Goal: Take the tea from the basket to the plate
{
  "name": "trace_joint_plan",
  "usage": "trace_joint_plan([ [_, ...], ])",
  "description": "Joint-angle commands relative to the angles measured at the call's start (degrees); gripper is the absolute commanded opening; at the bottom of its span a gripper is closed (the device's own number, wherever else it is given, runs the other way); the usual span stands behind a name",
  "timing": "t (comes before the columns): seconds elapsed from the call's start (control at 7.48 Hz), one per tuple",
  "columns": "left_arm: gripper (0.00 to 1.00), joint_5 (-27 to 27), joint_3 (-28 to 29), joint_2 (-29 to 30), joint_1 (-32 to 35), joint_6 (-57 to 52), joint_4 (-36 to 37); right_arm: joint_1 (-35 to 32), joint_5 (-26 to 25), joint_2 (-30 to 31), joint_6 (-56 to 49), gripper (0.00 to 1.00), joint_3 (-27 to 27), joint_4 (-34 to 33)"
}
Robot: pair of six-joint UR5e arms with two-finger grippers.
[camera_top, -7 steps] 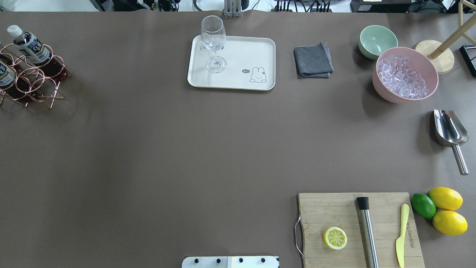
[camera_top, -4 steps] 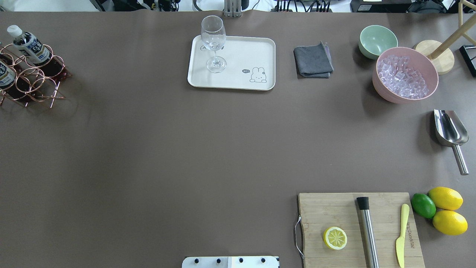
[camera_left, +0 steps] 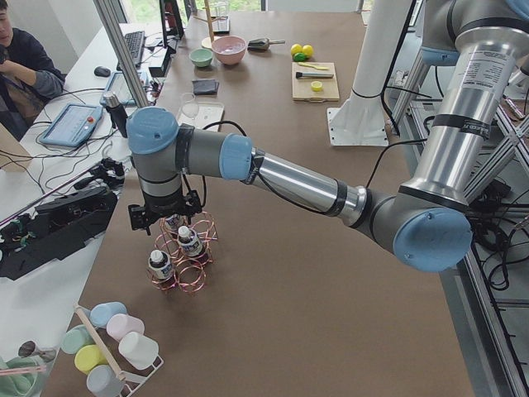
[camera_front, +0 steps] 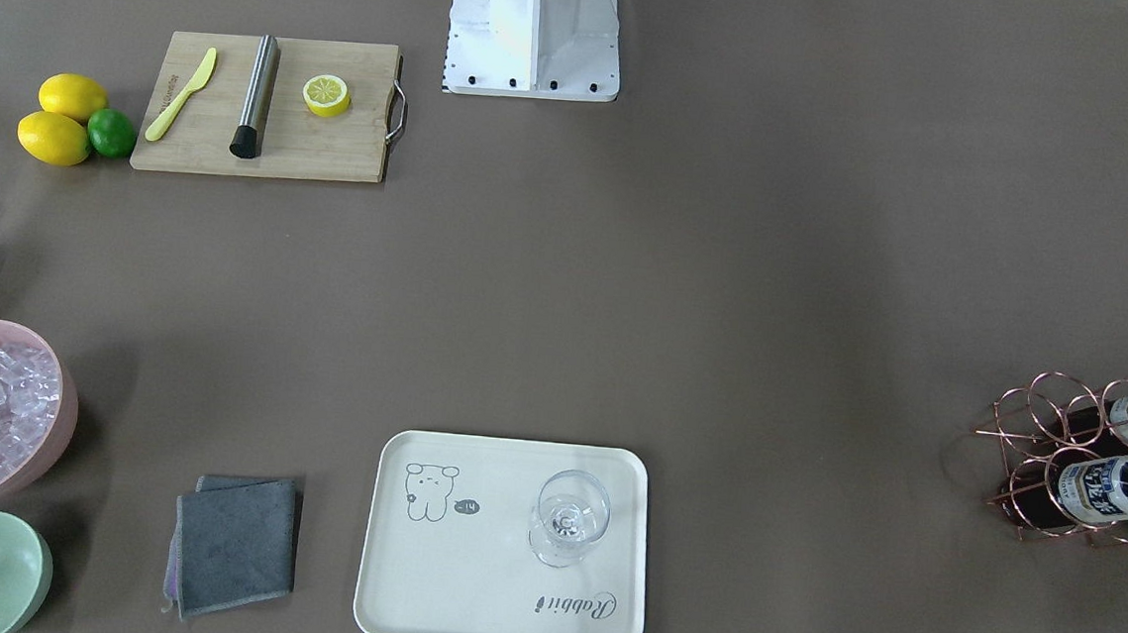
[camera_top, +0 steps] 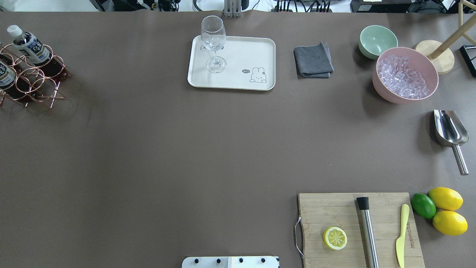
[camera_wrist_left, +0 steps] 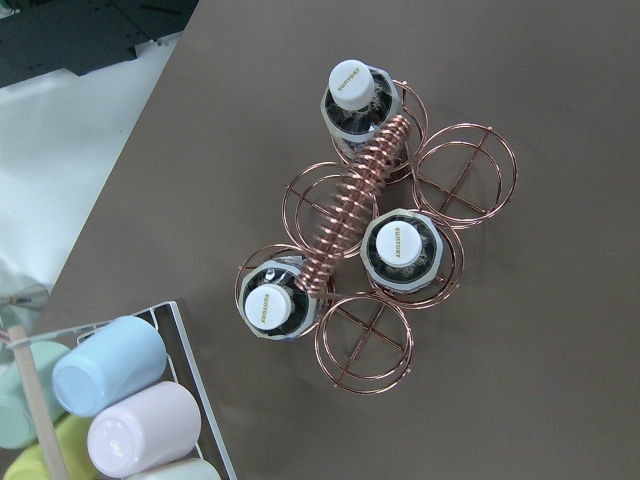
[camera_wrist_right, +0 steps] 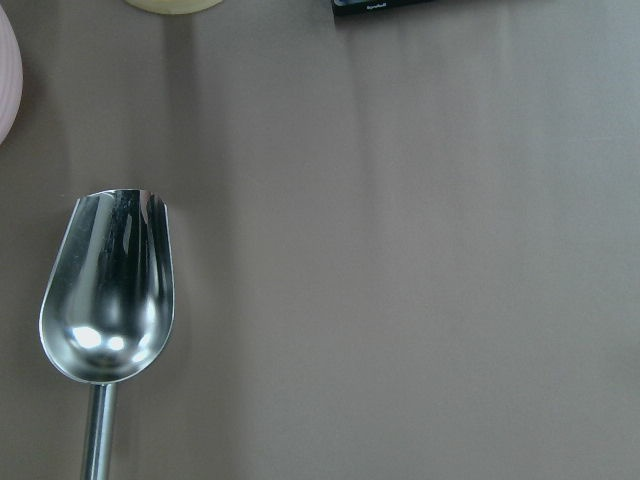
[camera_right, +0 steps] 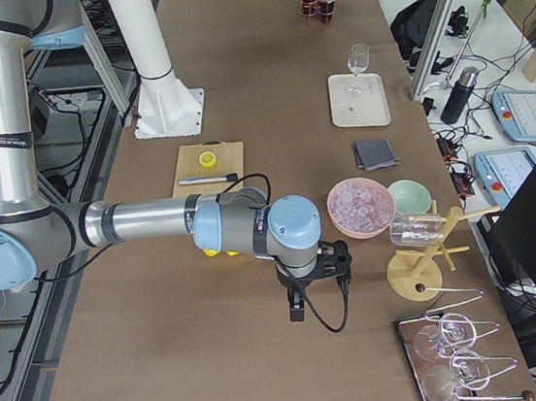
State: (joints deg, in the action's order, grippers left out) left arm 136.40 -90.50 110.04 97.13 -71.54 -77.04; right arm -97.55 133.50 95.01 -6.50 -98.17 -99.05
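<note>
1. Left fingers (camera_left: 165,213): seen only in the side view, where I cannot tell how far apart they stand. They hang directly above the basket (camera_wrist_left: 355,195), pointing down, not touching it as far as I can judge.
2. Right fingers (camera_right: 298,306): likewise seen only from the side, and I cannot tell their spread. They point down over the surface (camera_top: 186,149), near the pink bowl (camera_right: 360,206). The right wrist camera looks straight down on a metal scoop (camera_wrist_right: 108,290) lying flat.
3. Change since the earlier overhead pictures: none found. Basket, plate (camera_top: 241,52) and glass (camera_top: 213,41) sit in the same places.
4. Tea bottles (camera_wrist_left: 398,250): all three stand capped in the basket, at the surface's far left end. Three ring cells are filled and three are bare. The plate is well apart from them, at mid-surface on the far edge. It carries only the glass, upright left of the middle.
5. Left arm: forearm stretched long, high above the surface, wrist bent down over the basket.
6. Right arm: forearm level, wrist turned down.
</note>
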Motion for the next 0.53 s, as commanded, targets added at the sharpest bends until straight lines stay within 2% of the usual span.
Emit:
trace_joint_plan([
  [0.0,0.98,1.32,2.51,2.53,-6.83,-4.57,-0.3,-0.01,0.0,0.0,-0.09,1.0,-0.01,0.0],
  [0.4,0.97,1.67,5.4,4.73,-9.68,-5.71,-1.26,-0.01,0.0,0.0,0.09,1.0,0.08,0.0],
])
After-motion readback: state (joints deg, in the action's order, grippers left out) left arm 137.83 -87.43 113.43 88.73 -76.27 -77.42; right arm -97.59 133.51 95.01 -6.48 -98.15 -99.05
